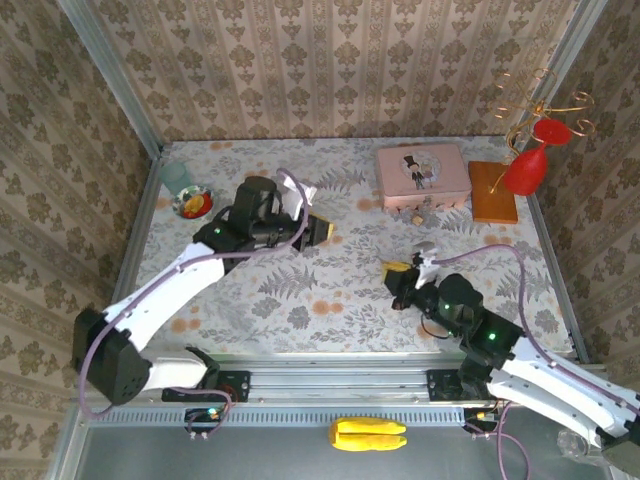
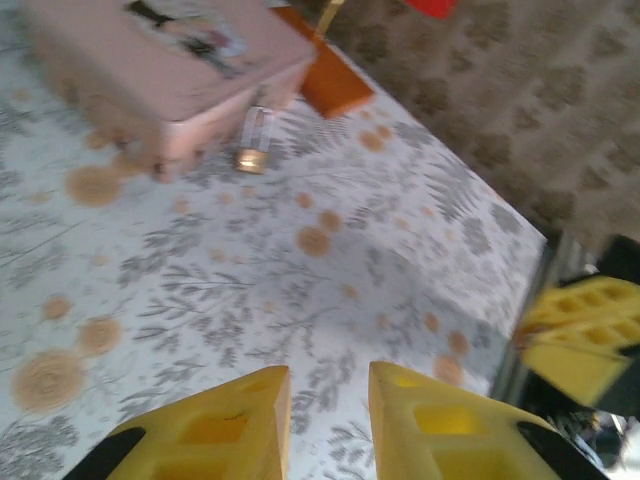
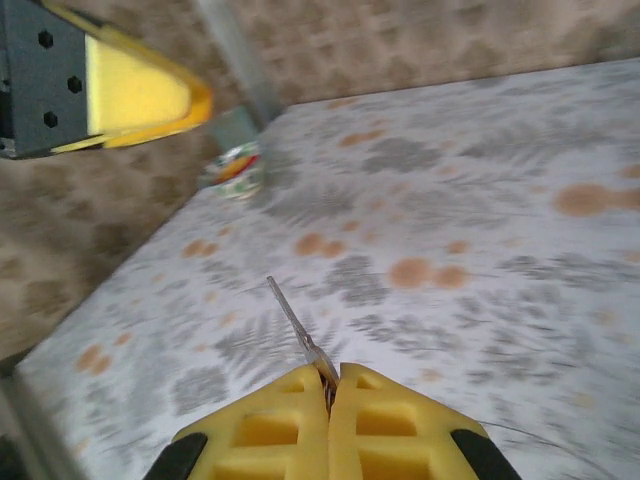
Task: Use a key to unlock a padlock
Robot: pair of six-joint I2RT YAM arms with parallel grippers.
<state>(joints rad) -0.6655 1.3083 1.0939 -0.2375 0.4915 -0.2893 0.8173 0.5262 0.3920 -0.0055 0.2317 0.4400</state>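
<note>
Right wrist — yellow right fingers (image 3: 270,430) tight on silvery key (image 3: 295,325) — left fingers (image 2: 225,430) apart, empty

Bright even daylight; soft shadows; both wrist views motion-blurred.

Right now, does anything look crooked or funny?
Yes: the red glass at the far right corner leans tilted over the orange block instead of standing upright. The key in the right hand sticks out slanted too.

No legible text or markings
</note>
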